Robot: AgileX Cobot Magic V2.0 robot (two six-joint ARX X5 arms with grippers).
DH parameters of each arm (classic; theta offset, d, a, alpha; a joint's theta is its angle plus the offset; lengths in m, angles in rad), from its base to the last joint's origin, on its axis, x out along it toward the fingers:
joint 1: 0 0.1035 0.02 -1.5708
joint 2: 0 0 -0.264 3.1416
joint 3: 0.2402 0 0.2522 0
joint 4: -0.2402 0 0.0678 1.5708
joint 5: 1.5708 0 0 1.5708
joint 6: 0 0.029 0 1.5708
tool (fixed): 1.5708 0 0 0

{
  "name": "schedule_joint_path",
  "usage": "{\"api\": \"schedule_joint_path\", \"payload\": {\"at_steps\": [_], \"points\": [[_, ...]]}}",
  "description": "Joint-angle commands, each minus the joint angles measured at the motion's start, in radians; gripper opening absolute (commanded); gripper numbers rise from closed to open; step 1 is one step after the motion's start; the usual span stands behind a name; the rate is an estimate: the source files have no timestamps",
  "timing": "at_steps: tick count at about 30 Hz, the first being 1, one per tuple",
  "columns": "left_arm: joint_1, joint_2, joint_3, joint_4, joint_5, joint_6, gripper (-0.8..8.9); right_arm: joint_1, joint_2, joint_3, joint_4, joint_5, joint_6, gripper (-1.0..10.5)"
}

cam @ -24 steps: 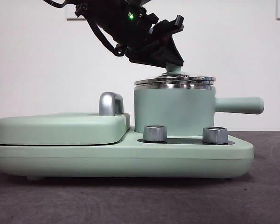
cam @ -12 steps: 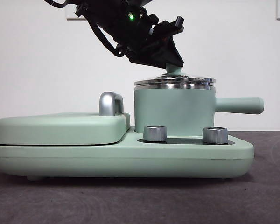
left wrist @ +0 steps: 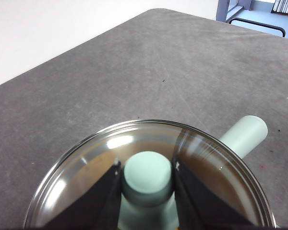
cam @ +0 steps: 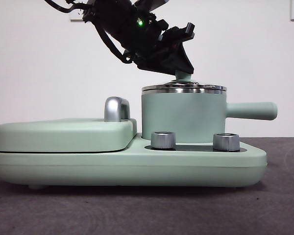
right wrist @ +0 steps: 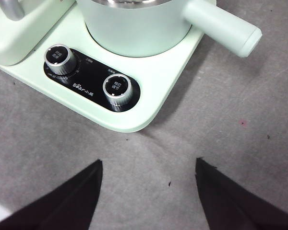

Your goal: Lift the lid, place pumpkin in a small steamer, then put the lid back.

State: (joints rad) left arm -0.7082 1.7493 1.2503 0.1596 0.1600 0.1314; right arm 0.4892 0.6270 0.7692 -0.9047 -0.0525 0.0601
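Note:
The lid [cam: 183,88] lies flat on the small steamer [cam: 181,115], a mint-green pot whose straight handle [cam: 252,110] points right. From the upper left, my left gripper [cam: 181,68] reaches down and is shut on the lid's mint-green knob [cam: 184,76]. In the left wrist view both jaws press against that knob [left wrist: 148,175] above the shiny lid [left wrist: 86,167]. My right gripper [right wrist: 149,163] hangs open over the dark table in front of the steamer [right wrist: 134,28], holding nothing. The pumpkin is out of view.
The steamer stands on a mint-green appliance base [cam: 137,169] with two silver dials [cam: 162,140] [cam: 226,142]. A wide flat cover [cam: 63,133] with a chrome arch handle [cam: 115,108] takes up the base's left half. A white wall rises behind.
The lid sat tilted on the steamer's rim and now lies flat on it. My left gripper has dipped slightly with it.

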Motion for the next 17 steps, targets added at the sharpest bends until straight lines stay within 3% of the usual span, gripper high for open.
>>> {"api": "schedule_joint_path", "payload": {"at_steps": [1, 5, 12, 17], "points": [[-0.012, 0.035, 0.015, -0.011, 0.007, 0.008, 1.11, 0.006, 0.005, 0.003, 0.005, 0.001, 0.012, 3.0], [-0.01, 0.021, 0.015, -0.037, 0.007, -0.012, 2.56, 0.006, 0.005, 0.003, 0.005, 0.001, 0.012, 3.0], [-0.006, -0.063, 0.015, -0.164, 0.007, -0.029, 2.59, 0.006, 0.005, 0.003, 0.005, 0.001, 0.012, 3.0], [0.021, -0.161, 0.015, -0.285, 0.007, -0.111, 2.57, 0.006, 0.005, 0.003, 0.005, -0.002, 0.012, 3.0]]}}
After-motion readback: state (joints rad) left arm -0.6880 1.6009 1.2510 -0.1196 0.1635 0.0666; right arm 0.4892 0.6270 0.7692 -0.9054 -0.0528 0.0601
